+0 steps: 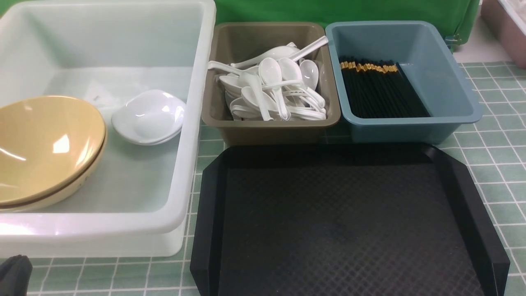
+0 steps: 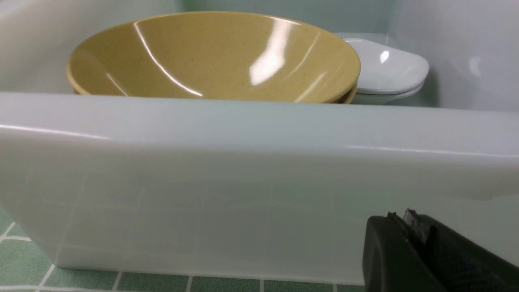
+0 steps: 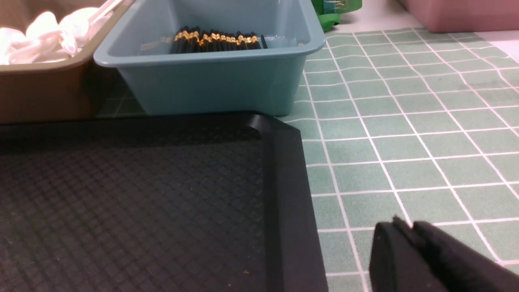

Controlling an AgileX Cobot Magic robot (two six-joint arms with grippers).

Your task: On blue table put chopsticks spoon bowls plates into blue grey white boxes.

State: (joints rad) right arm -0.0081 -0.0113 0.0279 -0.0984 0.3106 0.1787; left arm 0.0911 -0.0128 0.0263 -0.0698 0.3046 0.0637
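Stacked tan-yellow bowls (image 1: 45,148) and stacked white plates (image 1: 148,117) lie in the translucent white tub (image 1: 193,123); both also show in the left wrist view, the bowls (image 2: 211,56) and the plates (image 2: 385,69). Several white spoons (image 1: 273,88) fill the taupe box (image 1: 271,125). Black chopsticks (image 1: 380,88) with gold bands lie in the blue-grey box (image 1: 456,82), and show in the right wrist view (image 3: 217,40). My left gripper (image 2: 401,221) is shut and empty, low in front of the tub's near wall (image 2: 243,182). My right gripper (image 3: 403,227) is shut and empty above the blue table (image 3: 405,134), beside the tray.
A black textured tray (image 1: 345,222) with nothing on it lies in front of the taupe and blue-grey boxes. A green cloth (image 1: 349,10) hangs behind the boxes. A pinkish bin (image 1: 507,28) stands at the far right.
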